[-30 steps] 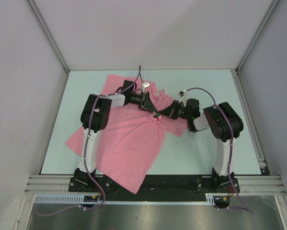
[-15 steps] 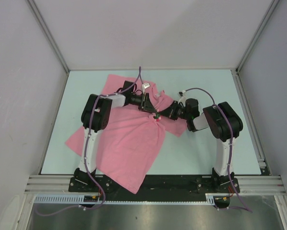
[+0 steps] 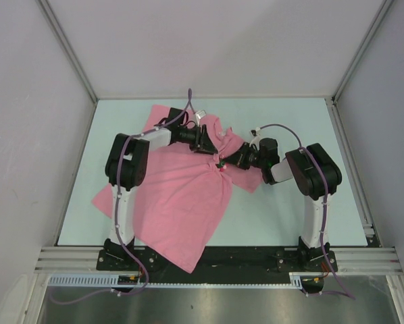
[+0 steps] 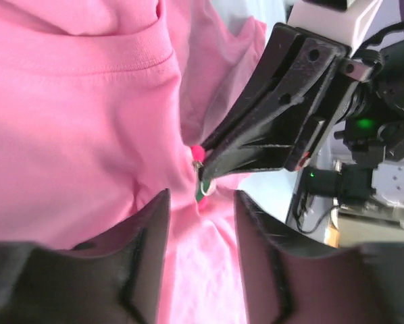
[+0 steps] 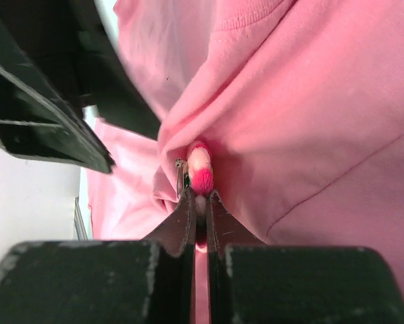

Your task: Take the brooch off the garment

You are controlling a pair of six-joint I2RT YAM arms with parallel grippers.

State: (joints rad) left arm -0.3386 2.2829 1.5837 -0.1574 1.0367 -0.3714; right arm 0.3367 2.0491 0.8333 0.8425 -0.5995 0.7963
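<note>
The pink T-shirt (image 3: 182, 202) lies spread out on the pale table (image 3: 290, 216). The little brooch (image 5: 200, 172) sits on the T-shirt, a bit below the collar, where the cloth is bunched up into a small peak. The right gripper (image 5: 200, 202) is pinched tight on the brooch, its two fingers pressed on the pink and red edge. The left gripper (image 4: 200, 223) is just beside the brooch, on the collar side of the T-shirt. Its fingers stand apart and hold nothing
</note>
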